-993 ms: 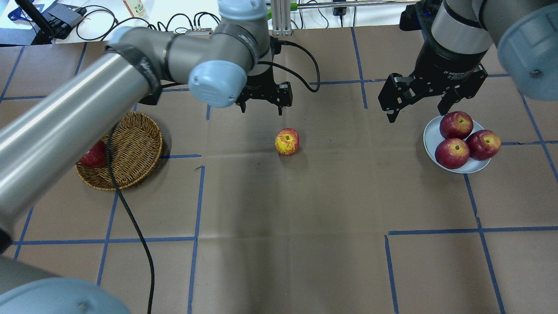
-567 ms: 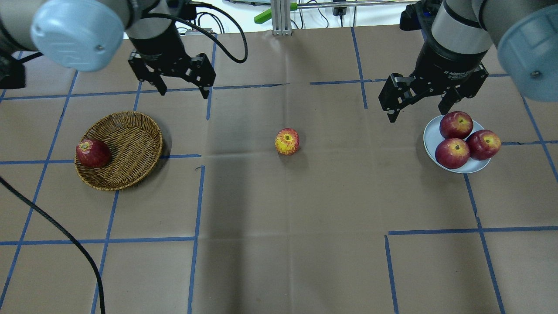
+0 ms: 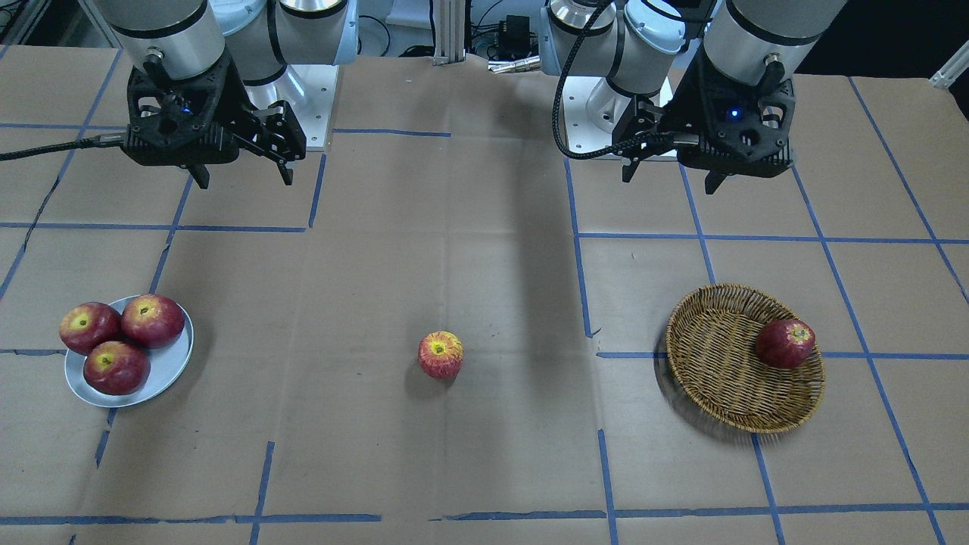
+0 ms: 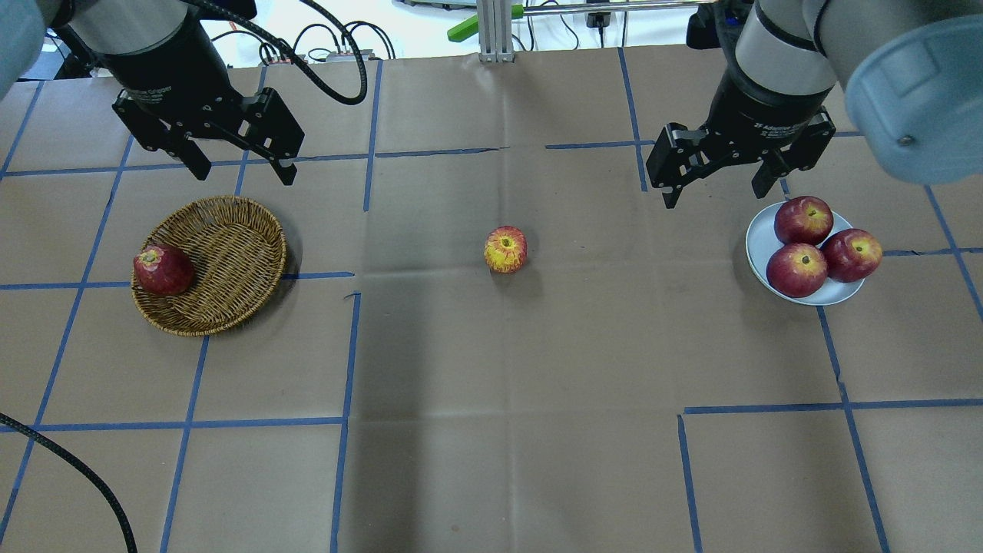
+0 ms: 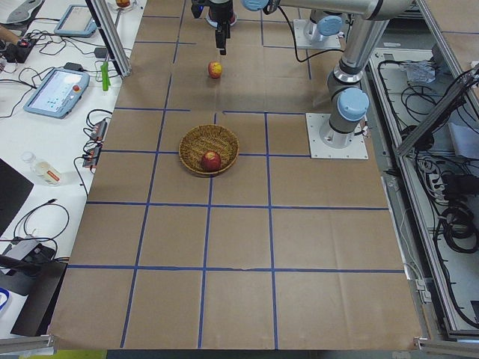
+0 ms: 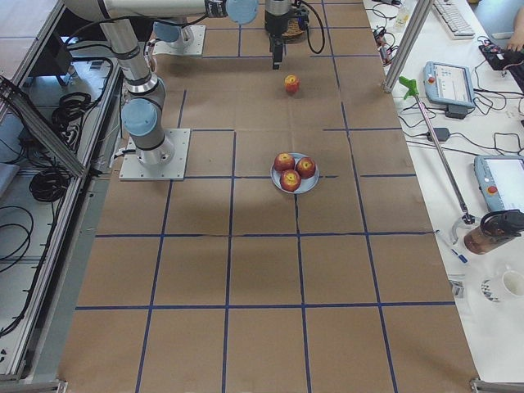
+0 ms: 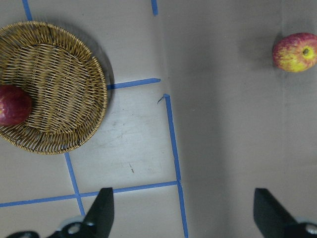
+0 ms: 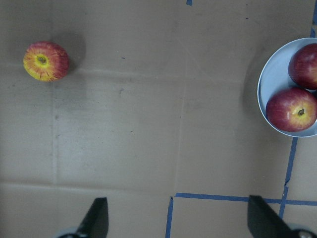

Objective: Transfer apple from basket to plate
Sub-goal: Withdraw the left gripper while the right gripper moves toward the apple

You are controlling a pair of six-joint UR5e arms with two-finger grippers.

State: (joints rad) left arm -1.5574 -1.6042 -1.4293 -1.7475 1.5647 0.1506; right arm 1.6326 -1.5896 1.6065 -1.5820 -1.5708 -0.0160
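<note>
The pale pinkish-red apple (image 4: pixel 505 249) with a yellow top sits alone on the table's middle, also in the front view (image 3: pixel 440 354) and both wrist views (image 7: pixel 294 52) (image 8: pixel 45 61). The wicker basket (image 4: pixel 230 261) (image 3: pixel 719 371) lies at the left with one dark red apple (image 4: pixel 163 269) at its rim. The pale plate (image 4: pixel 756 242) (image 3: pixel 170 371) at the right holds three dark red apples. My left gripper (image 4: pixel 244 175) hangs open and empty behind the basket. My right gripper (image 4: pixel 714 196) hangs open and empty behind the plate's left edge.
Brown paper with blue tape lines covers the table. A black cable (image 4: pixel 69 468) runs over the near left corner. Tablets, cables and a cup lie on the side benches (image 6: pixel 491 180).
My left arm has swung back from above the middle apple to the left, behind the basket. My right gripper has shifted slightly left and back. The apples have not moved.
</note>
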